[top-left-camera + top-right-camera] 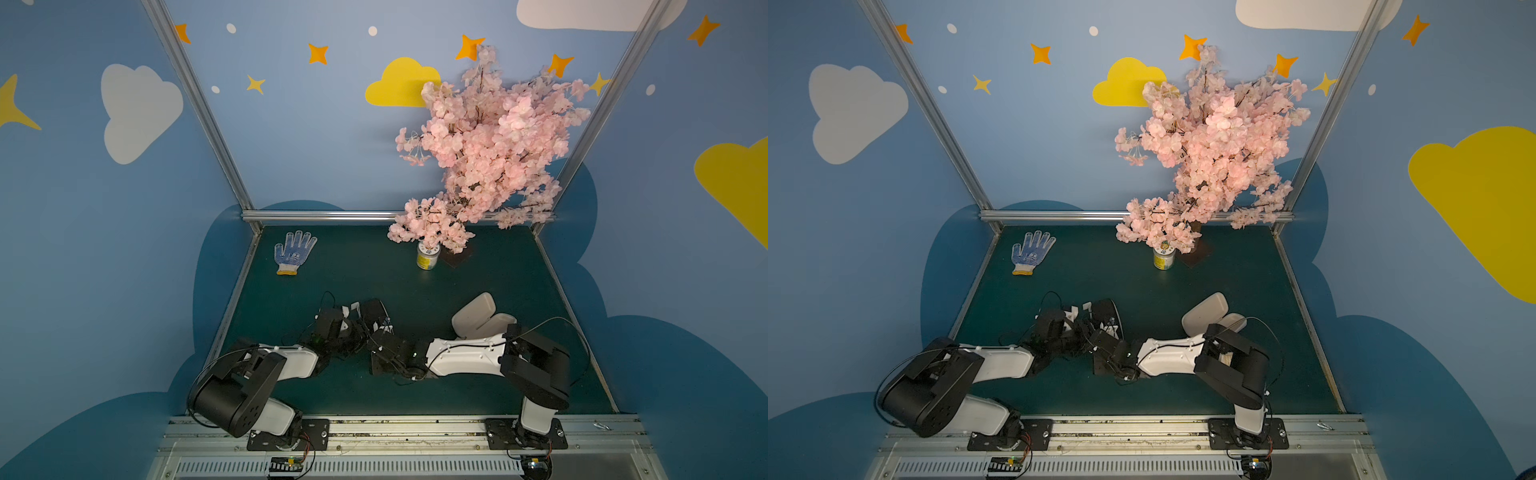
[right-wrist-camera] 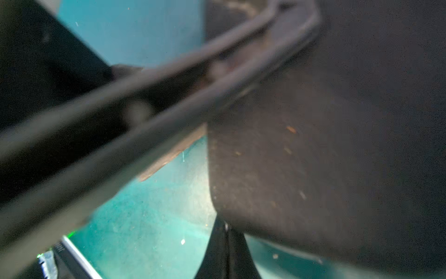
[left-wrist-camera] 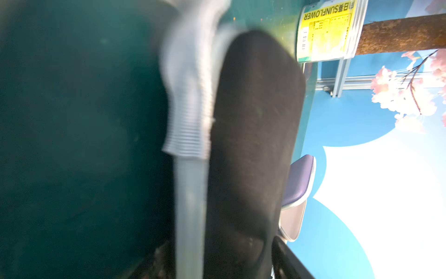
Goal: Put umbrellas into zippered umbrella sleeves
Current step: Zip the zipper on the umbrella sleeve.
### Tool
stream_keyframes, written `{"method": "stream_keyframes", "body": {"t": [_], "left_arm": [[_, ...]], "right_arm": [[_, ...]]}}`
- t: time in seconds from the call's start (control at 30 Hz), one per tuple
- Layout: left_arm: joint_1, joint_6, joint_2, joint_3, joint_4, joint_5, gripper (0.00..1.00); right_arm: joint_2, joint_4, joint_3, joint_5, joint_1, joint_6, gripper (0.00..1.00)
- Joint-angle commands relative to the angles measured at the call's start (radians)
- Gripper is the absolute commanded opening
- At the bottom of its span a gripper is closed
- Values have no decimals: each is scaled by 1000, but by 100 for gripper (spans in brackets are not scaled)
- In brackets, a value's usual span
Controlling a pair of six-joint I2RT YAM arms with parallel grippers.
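Note:
The black umbrella sleeve (image 1: 376, 312) lies left of the table's middle, between my two grippers. My left gripper (image 1: 360, 314) straddles it. In the left wrist view a white strip runs along one side of the black shell (image 3: 255, 135), which fills the gap between the jaws. My right gripper (image 1: 388, 329) is shut, its tips (image 2: 226, 232) touching the black sleeve's edge (image 2: 277, 169). What it pinches, if anything, is too blurred to tell. The lavender sleeve (image 1: 478, 316) lies open to the right, also seen in the left wrist view (image 3: 300, 181). The umbrellas are hidden.
A white dotted glove (image 1: 293, 251) lies at the back left. A yellow-labelled jar (image 1: 427, 255) stands beside a pink blossom tree (image 1: 486, 145) at the back right. Aluminium rails (image 1: 324, 215) and blue walls border the green mat (image 1: 519, 374).

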Motion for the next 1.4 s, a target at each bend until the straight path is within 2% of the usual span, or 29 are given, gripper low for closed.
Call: {"method": "stream_keyframes", "body": {"t": [0.0,0.13,0.27,0.43,0.63,0.97,1.13,1.37], "left_arm": [[-5,-17,83,-45,-13,-24,60],[-6,-27,121,-53,25,-17,49],[-2,-19,135,-30,-34,-20,34],[16,46,152,21,-141,-32,18],[79,120,181,59,-199,16,3],[103,206,202,98,-288,76,2],[109,245,166,148,-384,102,2],[108,297,187,205,-454,164,2]], "right_arm": [[-40,37,-14,-31,-3,-8,0],[-50,39,-20,-30,-2,-8,0],[-63,9,-29,-17,-10,13,0],[-78,-60,-38,-23,-25,32,0],[-129,-119,-100,-7,-53,37,0],[-170,-268,-120,67,-107,-7,0],[-177,-313,-127,101,-145,-2,0],[-116,-345,-14,194,-134,-81,0]]}}
